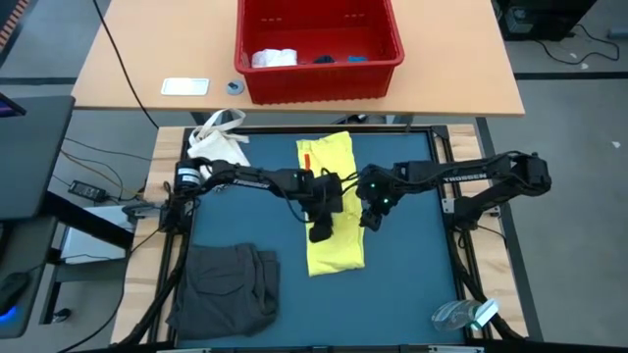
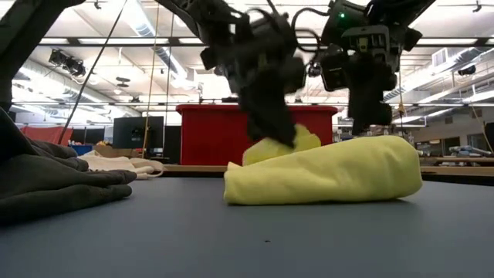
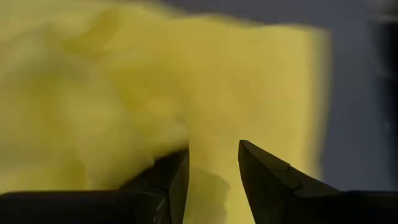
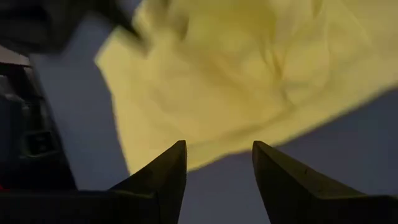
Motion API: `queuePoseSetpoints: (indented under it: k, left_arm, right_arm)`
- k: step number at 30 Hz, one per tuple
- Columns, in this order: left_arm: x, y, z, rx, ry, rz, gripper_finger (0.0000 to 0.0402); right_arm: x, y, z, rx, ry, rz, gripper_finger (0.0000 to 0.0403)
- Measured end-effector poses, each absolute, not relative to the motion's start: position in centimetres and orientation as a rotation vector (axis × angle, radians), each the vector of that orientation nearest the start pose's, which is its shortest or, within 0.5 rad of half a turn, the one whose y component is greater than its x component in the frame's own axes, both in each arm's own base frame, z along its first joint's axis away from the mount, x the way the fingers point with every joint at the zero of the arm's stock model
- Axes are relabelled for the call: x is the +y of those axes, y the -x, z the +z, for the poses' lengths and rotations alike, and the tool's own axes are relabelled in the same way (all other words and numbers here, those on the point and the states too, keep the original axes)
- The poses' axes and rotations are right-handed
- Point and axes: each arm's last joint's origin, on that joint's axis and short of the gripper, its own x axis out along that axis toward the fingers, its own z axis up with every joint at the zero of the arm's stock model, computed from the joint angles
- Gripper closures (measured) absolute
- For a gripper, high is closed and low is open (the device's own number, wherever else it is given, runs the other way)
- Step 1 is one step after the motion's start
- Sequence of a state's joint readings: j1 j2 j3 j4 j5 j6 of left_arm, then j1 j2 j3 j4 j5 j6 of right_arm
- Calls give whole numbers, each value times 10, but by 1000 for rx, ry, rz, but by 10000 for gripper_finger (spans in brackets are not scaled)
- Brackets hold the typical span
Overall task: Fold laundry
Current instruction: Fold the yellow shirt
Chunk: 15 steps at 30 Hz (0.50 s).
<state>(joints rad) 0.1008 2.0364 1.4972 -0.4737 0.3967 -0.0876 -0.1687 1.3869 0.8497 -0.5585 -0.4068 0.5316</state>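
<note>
The yellow T-shirt (image 1: 332,206) lies folded in a long strip down the middle of the blue mat, bulging up at its near end (image 2: 332,174). My left gripper (image 1: 320,233) stands open over the strip's near half, fingers slanting down at a raised hump of cloth (image 2: 272,148). My right gripper (image 1: 371,218) is open just off the strip's right edge, above the mat, nothing between its fingers (image 4: 217,144). A dark grey garment (image 1: 226,289) lies bunched at the mat's near left corner. A white cloth (image 1: 273,57) and a small blue piece (image 1: 355,59) lie in the red basket (image 1: 319,83). My left gripper comes at the yellow T-shirt from above at a slant, its open fingers (image 3: 171,177) low against a raised fold of cloth (image 3: 205,134). Whether they touch the cloth I cannot tell; nothing is pinched between them.
A white bag with strap handles (image 1: 220,143) sits at the mat's far left corner. A clear plastic item (image 1: 461,316) lies at the near right corner. A white card (image 1: 184,86) and a small ring (image 1: 234,87) lie on the wooden table behind. Bare mat shows right of the shirt.
</note>
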Motion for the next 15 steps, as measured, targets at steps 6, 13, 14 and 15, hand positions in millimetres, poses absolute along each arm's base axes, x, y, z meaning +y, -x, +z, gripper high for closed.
queuePoseSetpoints:
  k: [6,13,14,15]
  left_arm:
    - [78,-406,205,1054,332,189,260]
    - [87,-393,239,968,380,154,260]
    - [82,-393,240,975,366,119,260]
    - [75,-393,240,989,343,92,260]
  right_arm:
    - [-23,-249,202,1168,-745,-167,219]
    - [2,-257,204,1120,-531,-93,225]
    - [6,-258,204,1104,-470,-77,225]
    - [11,-259,203,1080,-395,-61,225]
